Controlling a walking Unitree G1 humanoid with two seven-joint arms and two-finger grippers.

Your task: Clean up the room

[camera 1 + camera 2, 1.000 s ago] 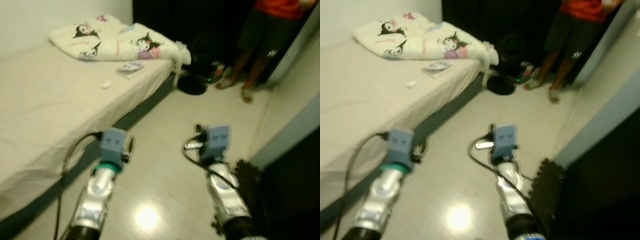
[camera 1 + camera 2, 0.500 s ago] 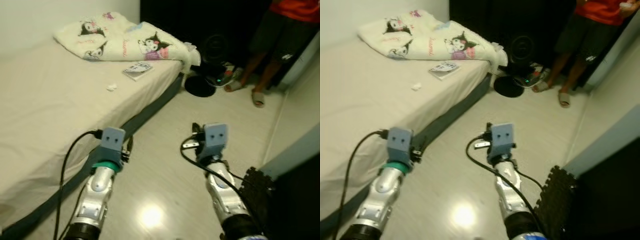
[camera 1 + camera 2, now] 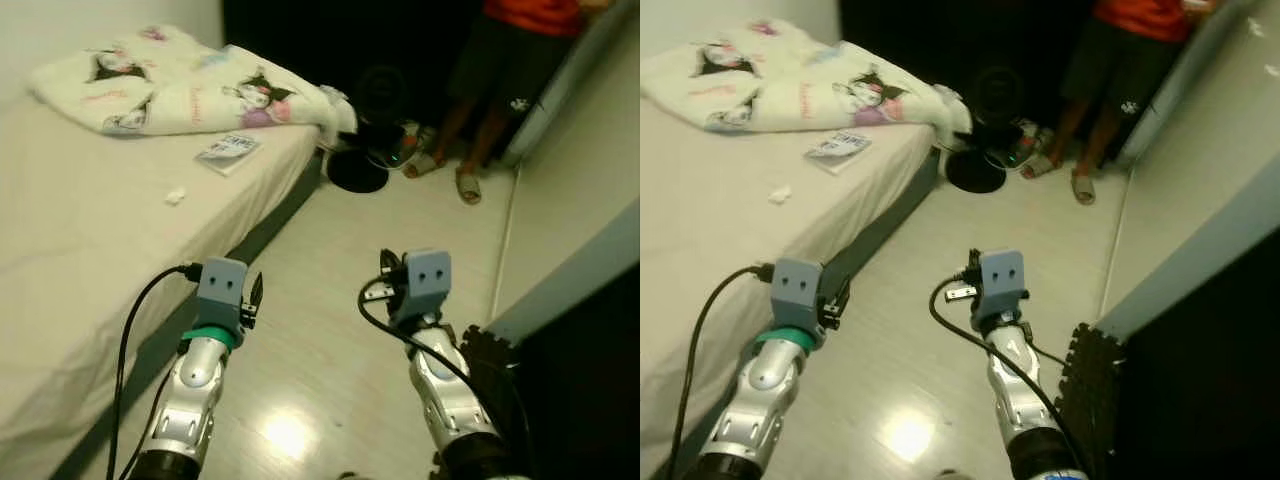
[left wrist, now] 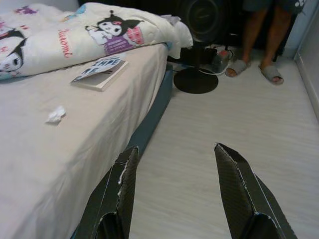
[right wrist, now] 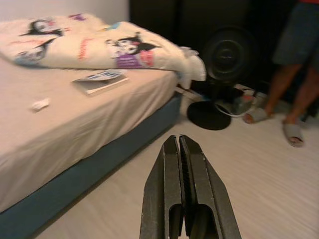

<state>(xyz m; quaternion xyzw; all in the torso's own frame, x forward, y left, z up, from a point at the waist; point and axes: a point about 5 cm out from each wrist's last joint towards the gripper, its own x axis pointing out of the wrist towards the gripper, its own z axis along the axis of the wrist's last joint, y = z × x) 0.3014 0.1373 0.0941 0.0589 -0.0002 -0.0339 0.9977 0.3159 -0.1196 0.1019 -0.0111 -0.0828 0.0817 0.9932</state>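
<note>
Pale wood-look floor lies under both my arms, which I hold out ahead of me at about the same height. My left tool hangs over the floor just beside the bed, its two black fingers spread wide with nothing between them. My right tool is over open floor, well apart from the bed, its fingers pressed together and holding nothing.

On the bed, ahead of my left tool and further left, lies a small crumpled white scrap. Beyond it, a book lies flat near the mattress edge. Just past the book a cartoon-print blanket is bunched at the far end, one corner hanging over the edge.

Ahead of my right tool, a black fan stands on the floor near the bed's far corner. A person in dark shorts and sandals stands just beyond it.

A black foam mat lies beside my right arm.
</note>
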